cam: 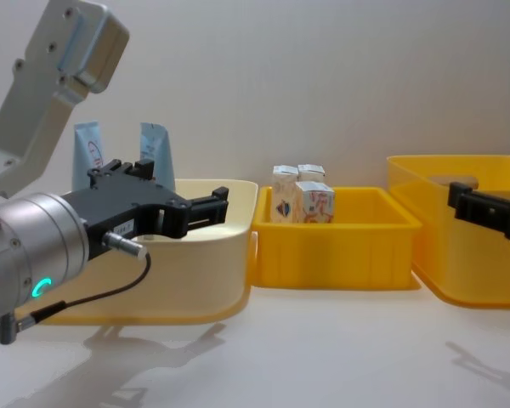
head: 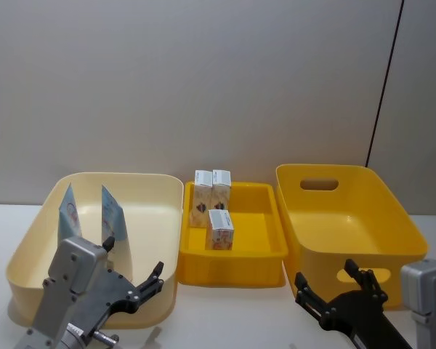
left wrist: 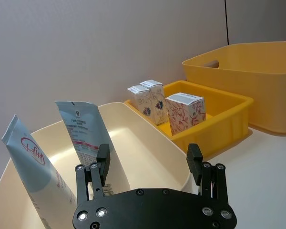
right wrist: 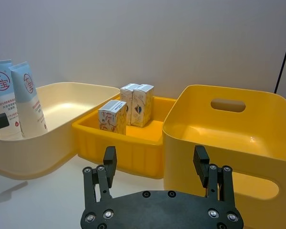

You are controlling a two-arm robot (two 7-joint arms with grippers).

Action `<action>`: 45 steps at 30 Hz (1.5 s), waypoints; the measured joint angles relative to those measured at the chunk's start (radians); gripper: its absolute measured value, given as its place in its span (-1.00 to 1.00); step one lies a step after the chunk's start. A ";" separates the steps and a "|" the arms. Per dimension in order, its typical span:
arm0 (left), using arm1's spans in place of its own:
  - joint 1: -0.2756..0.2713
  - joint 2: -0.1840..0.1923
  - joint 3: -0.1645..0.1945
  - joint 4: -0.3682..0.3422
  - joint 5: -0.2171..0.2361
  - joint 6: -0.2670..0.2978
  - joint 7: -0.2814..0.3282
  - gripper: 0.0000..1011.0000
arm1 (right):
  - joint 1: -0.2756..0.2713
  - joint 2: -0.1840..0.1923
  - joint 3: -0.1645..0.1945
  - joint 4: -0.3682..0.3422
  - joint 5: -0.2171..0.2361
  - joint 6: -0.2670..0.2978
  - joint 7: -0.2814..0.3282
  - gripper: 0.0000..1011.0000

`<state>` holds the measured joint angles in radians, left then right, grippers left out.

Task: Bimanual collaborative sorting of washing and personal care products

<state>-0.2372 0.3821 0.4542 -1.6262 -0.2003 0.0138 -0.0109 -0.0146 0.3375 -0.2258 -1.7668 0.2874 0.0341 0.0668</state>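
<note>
Jaws of the left gripper stood apart and empty, just outside the near wall of the cream bin. At about eleven o'clock from it in the head view, two light-blue tubes stood near upright inside that bin, long axes vertical, nearer this arm. The right gripper, likewise spread and empty, hung before the large yellow bin. Three cartons sat in the middle tray, at its ten o'clock.

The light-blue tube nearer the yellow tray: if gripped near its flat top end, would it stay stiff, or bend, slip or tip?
The tube stands tall and narrow in the cream bin, crimped end up, so a side push would probably tip it. Its thin flat top likely bends when squeezed. The smooth printed skin may be somewhat slippery.
</note>
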 joint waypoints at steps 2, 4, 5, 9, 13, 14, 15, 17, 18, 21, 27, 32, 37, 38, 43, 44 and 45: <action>0.000 0.000 0.000 0.000 0.000 0.000 0.000 0.98 | 0.000 0.000 0.000 0.000 0.000 0.000 0.000 0.98; 0.000 0.000 0.000 0.000 0.000 0.000 0.000 0.98 | 0.000 0.000 0.000 0.000 0.000 0.000 0.000 0.98; 0.000 0.000 0.000 0.000 0.000 0.000 0.000 0.98 | 0.000 0.000 0.000 0.000 0.000 0.000 0.000 0.98; 0.000 0.000 0.000 0.000 0.000 0.000 0.000 0.99 | 0.000 0.000 0.000 0.000 0.000 0.000 0.000 0.98; 0.000 0.000 0.000 0.000 0.000 0.000 0.000 0.98 | 0.000 0.000 0.000 0.000 0.000 0.000 0.000 0.98; 0.000 0.000 0.000 0.000 0.000 0.000 0.000 0.98 | 0.000 0.000 0.000 0.000 0.000 0.000 0.000 0.98; 0.000 0.000 0.000 0.000 0.000 0.000 0.000 0.98 | 0.000 0.000 0.000 0.000 0.000 0.000 0.000 0.98; 0.000 0.000 0.000 0.000 0.000 0.000 0.000 0.99 | 0.000 0.000 0.000 0.000 0.000 0.000 0.000 0.98; 0.000 0.000 0.000 0.000 0.000 0.000 0.000 0.98 | 0.000 0.000 0.000 0.000 0.000 0.000 0.000 0.98; 0.000 0.000 0.000 0.000 0.000 0.000 0.000 0.98 | 0.000 0.000 0.000 0.000 0.000 0.000 0.000 0.98; 0.000 0.000 0.000 0.000 0.000 0.000 0.000 0.98 | 0.000 0.000 0.000 0.000 0.000 0.000 0.000 0.98; 0.000 0.000 0.000 0.000 0.000 0.000 0.000 0.99 | 0.000 0.000 0.000 0.000 0.000 0.000 0.000 0.98; 0.000 0.000 0.000 0.000 0.000 0.000 0.000 0.99 | 0.000 0.000 0.000 0.000 0.000 0.000 0.000 0.98; 0.000 0.000 0.000 0.000 0.000 0.000 0.000 0.98 | 0.000 0.000 0.000 0.000 0.000 0.000 0.000 0.98; 0.000 0.000 0.000 0.000 0.000 0.000 0.000 0.98 | 0.000 0.000 0.000 0.000 0.000 0.000 0.000 0.98; 0.000 0.000 0.000 0.000 0.000 0.000 0.000 0.98 | 0.000 0.000 0.000 0.000 0.000 0.000 0.000 0.98; 0.000 0.000 0.000 0.000 0.000 0.000 0.000 0.98 | 0.000 0.000 0.000 0.000 0.000 0.000 0.000 0.98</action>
<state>-0.2372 0.3821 0.4542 -1.6262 -0.2004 0.0138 -0.0109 -0.0146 0.3375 -0.2259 -1.7668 0.2874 0.0341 0.0668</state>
